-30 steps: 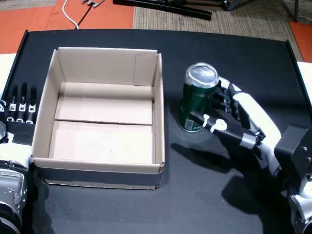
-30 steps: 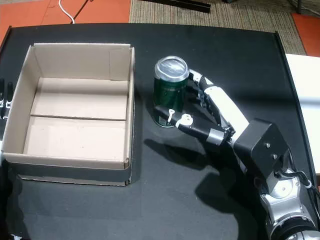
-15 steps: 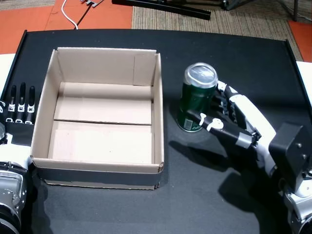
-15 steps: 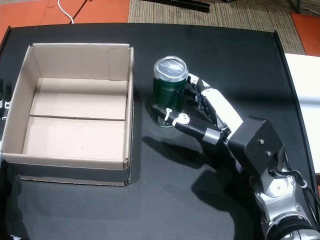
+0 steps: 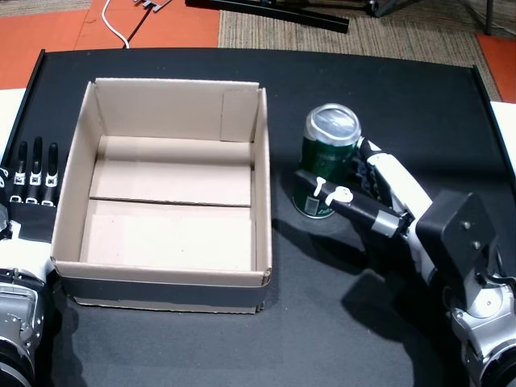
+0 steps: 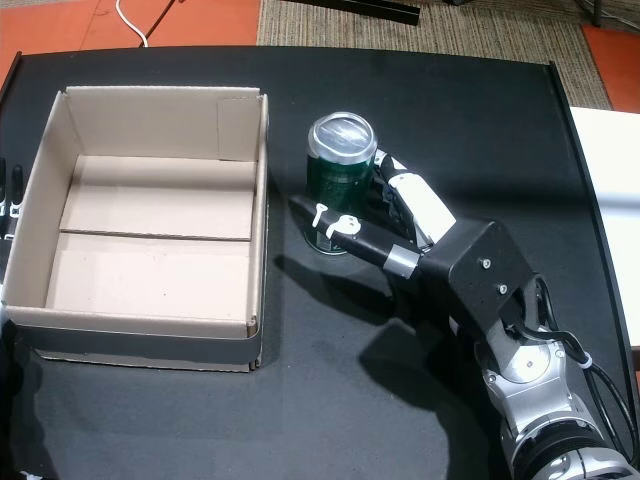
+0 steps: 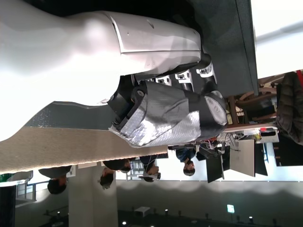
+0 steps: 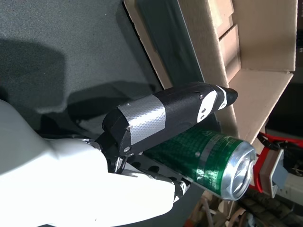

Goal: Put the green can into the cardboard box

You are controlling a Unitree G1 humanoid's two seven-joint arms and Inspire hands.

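Right hand [image 5: 364, 192]: wrapped round the can from its right side; thumb [image 5: 322, 187] crosses the can's front low down, fingers [image 6: 392, 190] curl behind it. In the right wrist view the hand [image 8: 142, 142] has the thumb over the green side and the fingers under it, not yet pinching the can between them.
Can [image 5: 326, 164]: green with a silver top, upright on the table, just right of the box and outside it. Also seen in the other head view [image 6: 338, 180] and in the right wrist view [image 8: 208, 158].
Box [image 5: 74, 169]: open cardboard box on the left half of the table, flaps down, nothing inside. Its right wall stands near the can, not touching; also seen from the head at [image 6: 262, 180] and from the right wrist [image 8: 265, 56].
Left hand [image 5: 34, 173]: lies flat at the table's left edge, beside the box, fingers straight and side by side, holding nothing.
Table [image 5: 387, 97]: black, with orange floor and a woven mat beyond its far edge.
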